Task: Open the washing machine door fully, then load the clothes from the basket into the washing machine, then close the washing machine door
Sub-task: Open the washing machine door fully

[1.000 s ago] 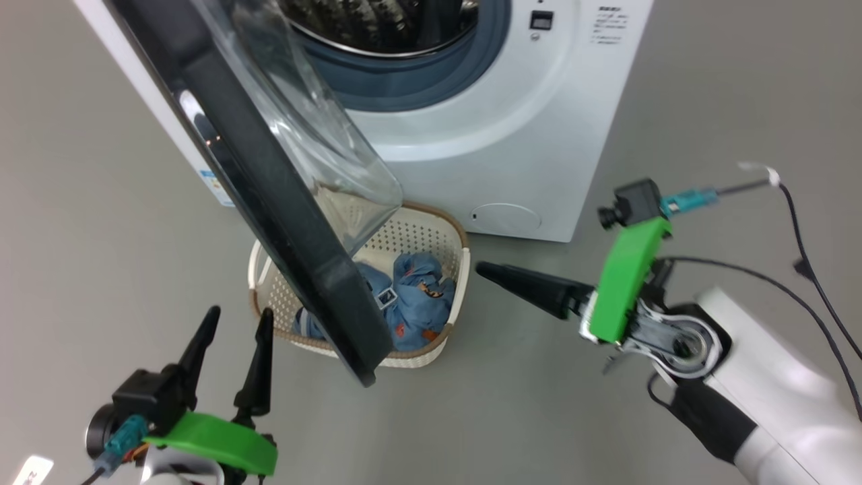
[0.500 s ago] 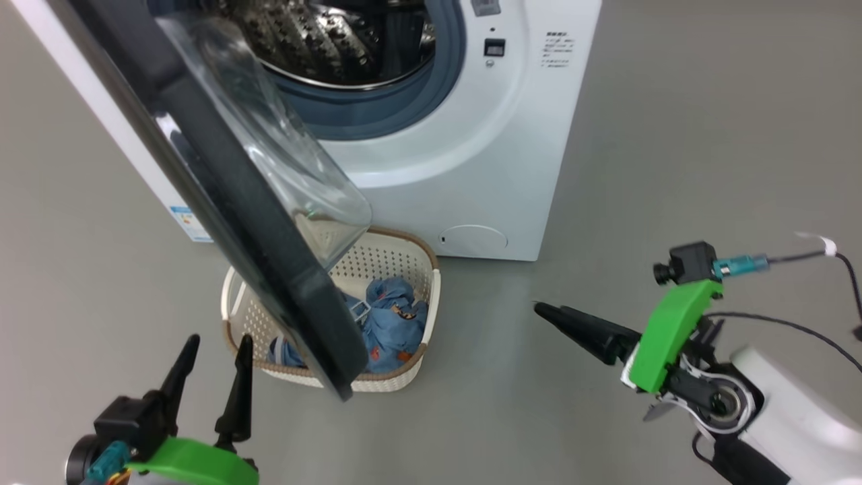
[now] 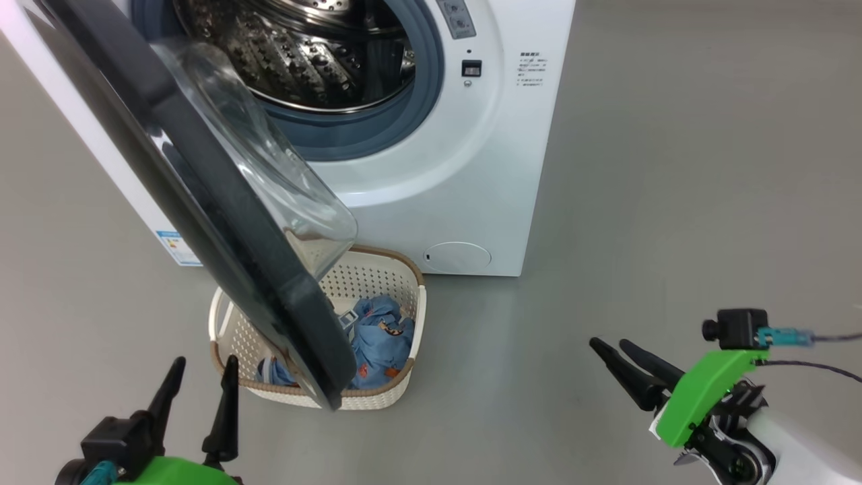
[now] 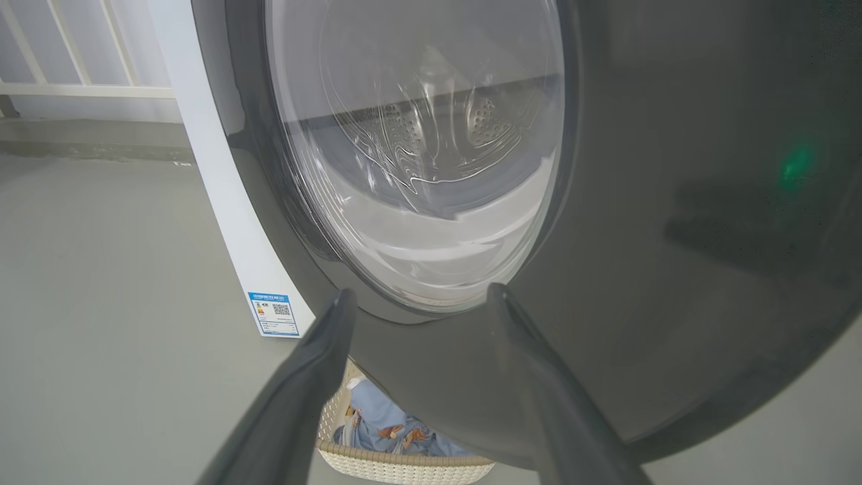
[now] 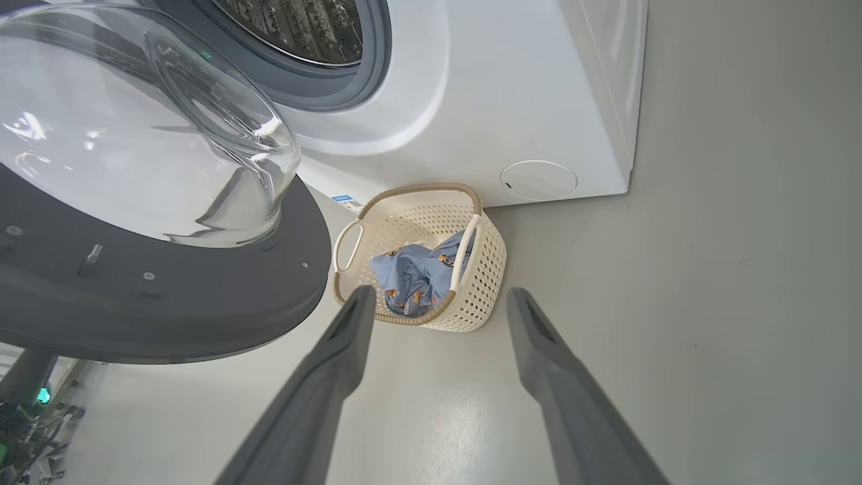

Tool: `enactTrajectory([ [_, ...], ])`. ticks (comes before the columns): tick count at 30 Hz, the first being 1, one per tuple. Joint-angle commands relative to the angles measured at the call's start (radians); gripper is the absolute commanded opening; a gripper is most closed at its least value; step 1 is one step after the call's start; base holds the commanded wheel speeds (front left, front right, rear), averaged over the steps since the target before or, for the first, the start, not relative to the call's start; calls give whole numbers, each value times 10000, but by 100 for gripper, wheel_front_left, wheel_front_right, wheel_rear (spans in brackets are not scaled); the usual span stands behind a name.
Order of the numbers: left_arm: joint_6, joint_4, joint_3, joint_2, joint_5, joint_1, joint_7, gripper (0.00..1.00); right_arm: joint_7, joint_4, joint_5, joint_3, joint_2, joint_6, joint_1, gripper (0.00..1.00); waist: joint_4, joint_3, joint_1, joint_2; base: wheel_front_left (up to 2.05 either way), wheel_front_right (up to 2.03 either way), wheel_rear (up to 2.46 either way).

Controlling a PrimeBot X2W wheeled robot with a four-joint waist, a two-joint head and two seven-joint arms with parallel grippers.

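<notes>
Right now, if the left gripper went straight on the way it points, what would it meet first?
Most likely the washing machine door: the open left gripper aims at its black rim just below the glass. The gap between them is unclear.

One washing machine (image 3: 485,168), one door (image 3: 215,215), one basket (image 3: 377,399) with one heap of clothes (image 3: 377,340); two grippers, left gripper (image 3: 205,360) and right gripper (image 3: 608,342).
</notes>
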Motion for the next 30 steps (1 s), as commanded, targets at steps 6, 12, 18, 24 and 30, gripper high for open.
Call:
enactTrajectory([
  [6,-15,-196,472,232,-30,-42,-65,100,-1460,58,-423,340,-213,29,297,100,-98,-64,0,0,0,0,0],
  [12,-15,-206,551,227,-13,-13,-65,100,-2149,243,-1229,133,-247,29,309,100,-148,-53,0,0,0,0,0],
  [18,-15,-235,605,215,2,-56,-65,100,-2170,-199,-3156,-1940,73,29,767,100,-137,16,0,0,0,0,0],
  [24,-15,-237,621,192,22,-85,-65,100,-2172,-903,-5132,-3899,722,29,1627,100,-68,14,0,0,0,0,0],
  [30,-15,-250,649,184,33,-85,-65,100,-2172,-1443,-6685,-5300,1355,29,2373,100,-8,-9,0,0,0,0,0],
])
